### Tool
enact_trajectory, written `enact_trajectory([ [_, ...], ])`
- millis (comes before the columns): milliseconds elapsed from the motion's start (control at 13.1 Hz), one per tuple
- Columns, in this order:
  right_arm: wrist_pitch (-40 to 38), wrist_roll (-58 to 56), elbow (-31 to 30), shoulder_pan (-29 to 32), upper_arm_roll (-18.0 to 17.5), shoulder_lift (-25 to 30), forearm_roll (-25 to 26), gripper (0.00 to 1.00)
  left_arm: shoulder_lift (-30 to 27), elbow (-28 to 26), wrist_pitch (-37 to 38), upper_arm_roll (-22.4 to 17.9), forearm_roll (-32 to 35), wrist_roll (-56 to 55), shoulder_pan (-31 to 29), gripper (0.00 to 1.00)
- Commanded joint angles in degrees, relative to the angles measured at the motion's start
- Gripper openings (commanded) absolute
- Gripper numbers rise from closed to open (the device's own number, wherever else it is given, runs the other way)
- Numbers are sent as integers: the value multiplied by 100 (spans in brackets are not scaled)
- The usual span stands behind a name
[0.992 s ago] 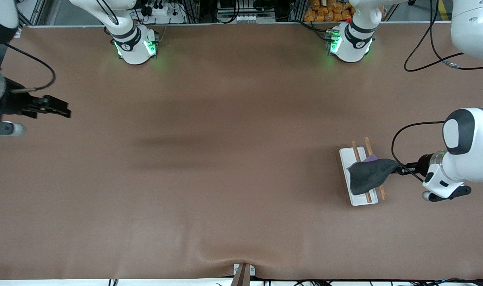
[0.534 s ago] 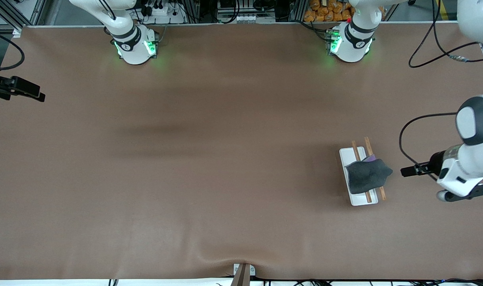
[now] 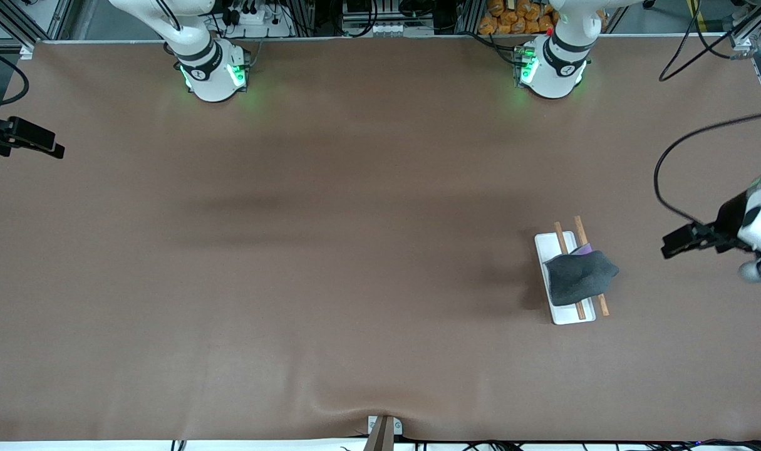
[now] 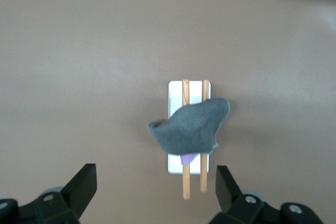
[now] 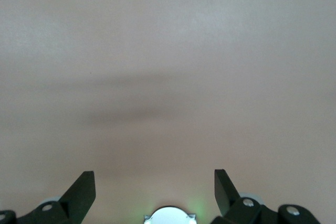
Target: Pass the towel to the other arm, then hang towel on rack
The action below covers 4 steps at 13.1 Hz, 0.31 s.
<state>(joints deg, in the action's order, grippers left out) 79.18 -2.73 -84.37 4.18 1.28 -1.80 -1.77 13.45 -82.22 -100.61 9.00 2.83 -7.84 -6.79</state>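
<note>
Small dark grey soft towel point(image 3: 580, 275) drapes the white tray rack with two brown wooden rods point(image 3: 563, 313), well clear of left gripper point(image 3: 668, 244) and idle right gripper point(image 3: 57, 150), both with jaws apart and empty; bunched off-centre, it may slip off.

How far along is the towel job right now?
Done: the towel lies draped over the rack rods. In hand: nothing; the left gripper is open and clear of the rack, and the right gripper waits open at its end. Left: apparently nothing.
</note>
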Motion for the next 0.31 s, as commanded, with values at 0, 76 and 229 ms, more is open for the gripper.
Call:
enact_trajectory([
  [0, 106, -193, -106, 109, -58, 145, 28, 100, -280, 92, 549, 23, -72, 81, 11, 100],
  [76, 97, -210, -37, 101, -66, 145, 45, 100, -429, 101, 682, 102, -20, 63, 11, 100],
  [229, 106, -246, 8, 100, -75, 101, 115, 100, -658, 101, 928, 190, -28, 46, 11, 100],
])
